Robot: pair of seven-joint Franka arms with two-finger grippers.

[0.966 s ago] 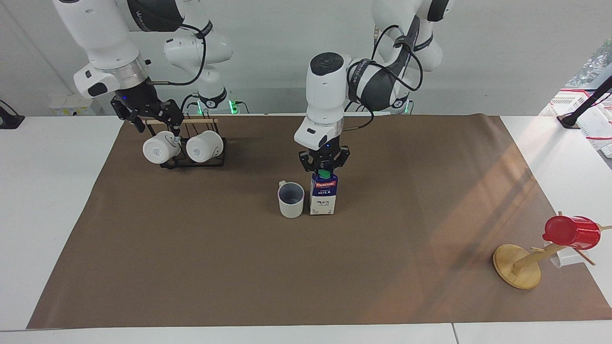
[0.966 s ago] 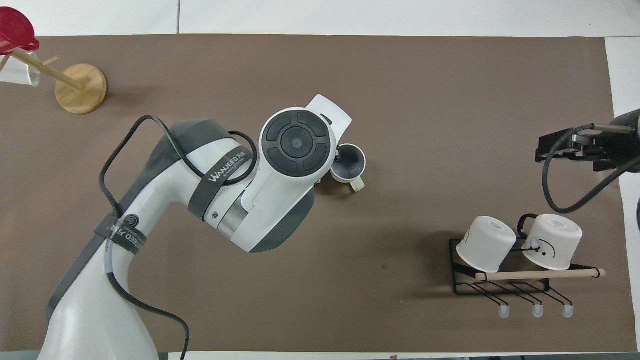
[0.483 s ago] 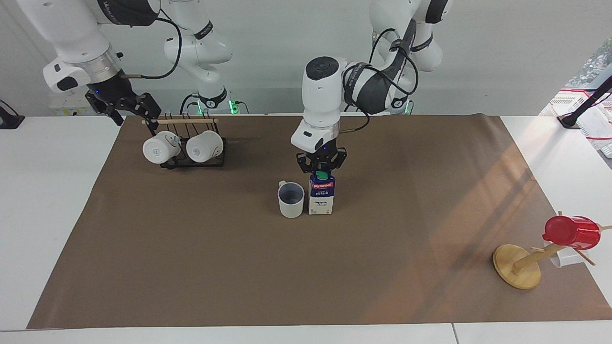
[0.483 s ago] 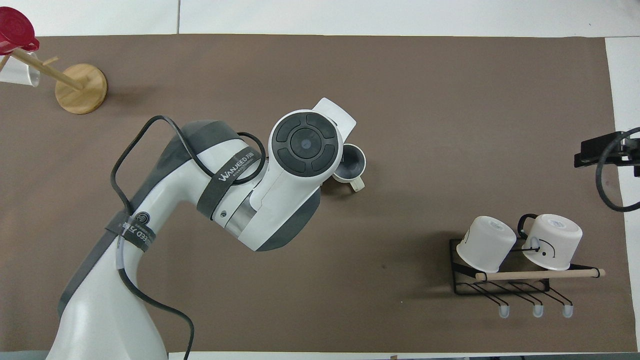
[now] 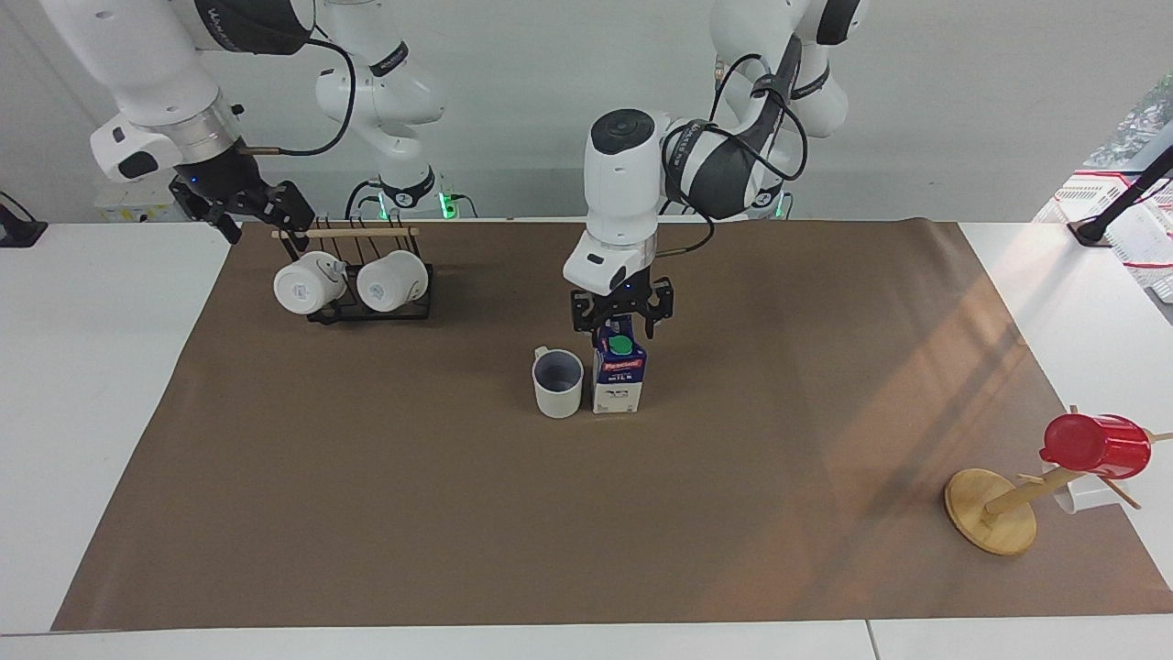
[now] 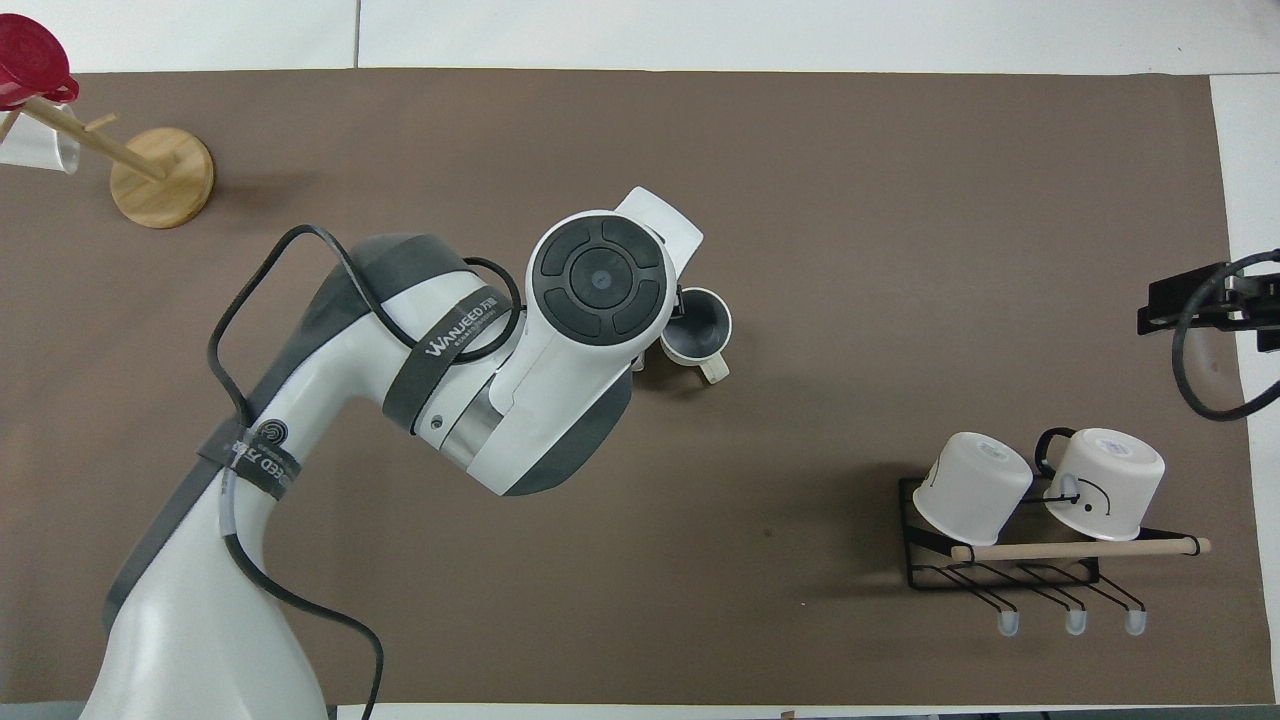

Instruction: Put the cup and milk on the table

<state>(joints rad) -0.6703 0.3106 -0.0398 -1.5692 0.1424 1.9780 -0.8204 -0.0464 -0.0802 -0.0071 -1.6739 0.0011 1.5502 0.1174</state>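
The milk carton [image 5: 619, 376] stands upright on the brown paper of the table [image 5: 367, 513], touching or just beside the cup [image 5: 557, 382], which sits on its right-arm side with its mouth up. The left pincer [image 5: 621, 323] hangs straight above the carton, its fingers wide and flanking the green cap without gripping it, so the carton looks released. The carton's long axis runs straight down from the pincer, so I judge a plain lift clears it, provided nothing swings toward the cup. The left arm is far the nearer. The right pincer [image 5: 246, 209] waits, fingers apart, over the table's edge by the mug rack [image 5: 367, 284], well apart from both things.
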